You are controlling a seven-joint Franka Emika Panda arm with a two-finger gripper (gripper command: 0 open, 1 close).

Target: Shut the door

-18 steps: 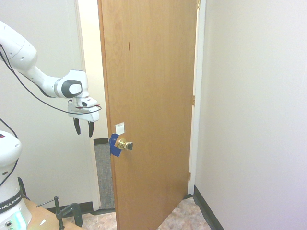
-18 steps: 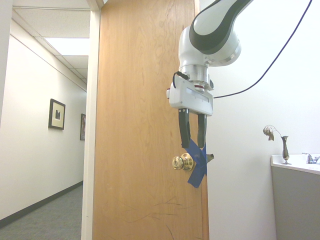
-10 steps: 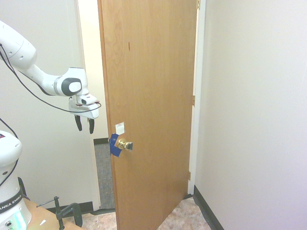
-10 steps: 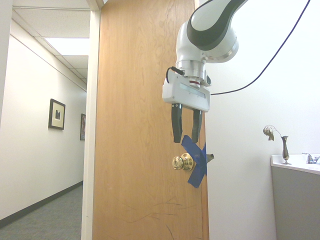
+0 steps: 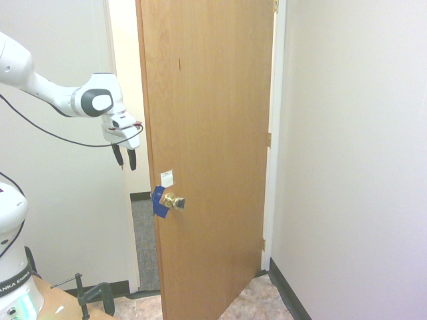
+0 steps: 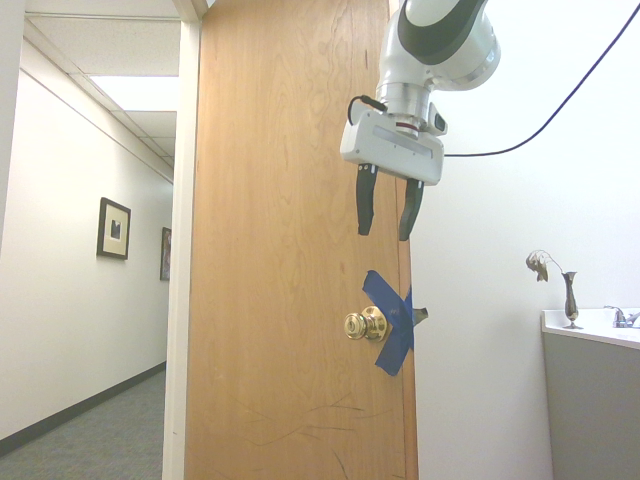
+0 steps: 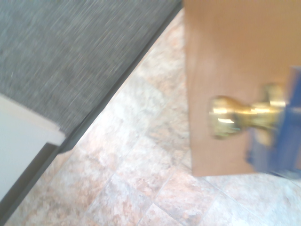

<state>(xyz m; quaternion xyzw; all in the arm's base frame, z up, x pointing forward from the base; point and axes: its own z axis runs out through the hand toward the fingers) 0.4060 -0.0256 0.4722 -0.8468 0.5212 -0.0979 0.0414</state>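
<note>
The pincer point(image 6: 388, 238), spread and empty, hung above the knob point(image 6: 367, 324) of the open door point(image 6: 290, 230); withdrawal seemed underway, with pushing required next.

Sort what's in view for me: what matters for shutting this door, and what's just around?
For the job:
- door, standing open
- knob
- gripper, open, above the knob

Just around:
- vase
- faucet
- two framed pictures
- clamp

The door point(image 5: 210, 147) is standing ajar — upright, smooth light-brown wood. It is bearing a brass round knob point(image 6: 367, 325) — blue tape point(image 6: 393, 325) alongside.
</note>
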